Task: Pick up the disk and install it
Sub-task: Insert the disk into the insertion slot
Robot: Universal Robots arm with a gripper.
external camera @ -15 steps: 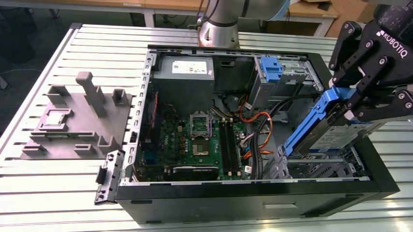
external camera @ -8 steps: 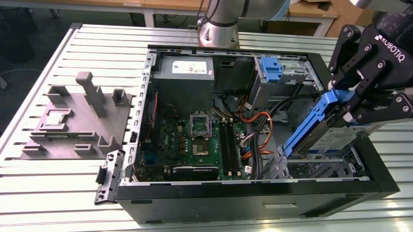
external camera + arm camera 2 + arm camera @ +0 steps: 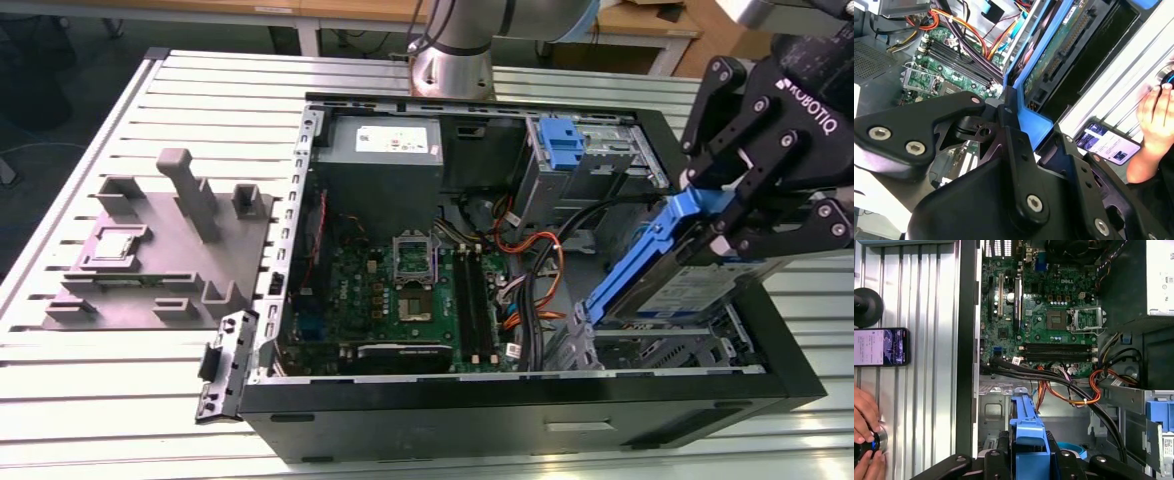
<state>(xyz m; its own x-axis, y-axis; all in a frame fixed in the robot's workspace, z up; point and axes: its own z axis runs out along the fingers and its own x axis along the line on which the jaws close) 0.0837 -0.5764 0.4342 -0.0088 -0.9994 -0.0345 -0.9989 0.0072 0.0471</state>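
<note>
Fingers (image 3: 747, 160) clamped on disk (image 3: 657, 268) — held tilted over open case (image 3: 534, 425); white label (image 3: 689, 290) showing.

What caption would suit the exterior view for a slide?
The gripper holds the disk by its blue rails, tilted over the open computer case at the exterior view's right.

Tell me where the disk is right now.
The disk hangs tilted in the gripper at the exterior view's right, over the right end of the open computer case, beside the motherboard.
</note>
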